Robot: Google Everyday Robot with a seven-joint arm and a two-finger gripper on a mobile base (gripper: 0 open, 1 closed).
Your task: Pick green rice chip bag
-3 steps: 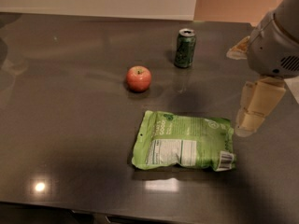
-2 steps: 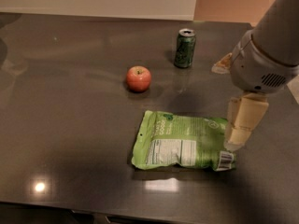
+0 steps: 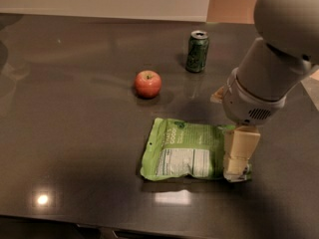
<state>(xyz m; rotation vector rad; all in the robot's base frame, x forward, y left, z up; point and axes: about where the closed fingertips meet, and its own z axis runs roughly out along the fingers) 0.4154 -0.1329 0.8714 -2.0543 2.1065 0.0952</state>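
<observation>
The green rice chip bag (image 3: 187, 149) lies flat on the dark table (image 3: 75, 133), lime green with a white nutrition label facing up. My gripper (image 3: 238, 156) hangs from the grey arm at the right. Its tan fingers (image 3: 240, 148) point down over the bag's right edge and cover that end of the bag.
A red apple (image 3: 148, 83) sits left of and behind the bag. A dark green drink can (image 3: 197, 51) stands upright farther back. The table's front edge runs along the bottom of the view. A pale wall lies behind the table.
My arm has moved left and toward the camera. The gripper went from beside the bag's right edge to over that edge. The bag, apple and can have not moved.
</observation>
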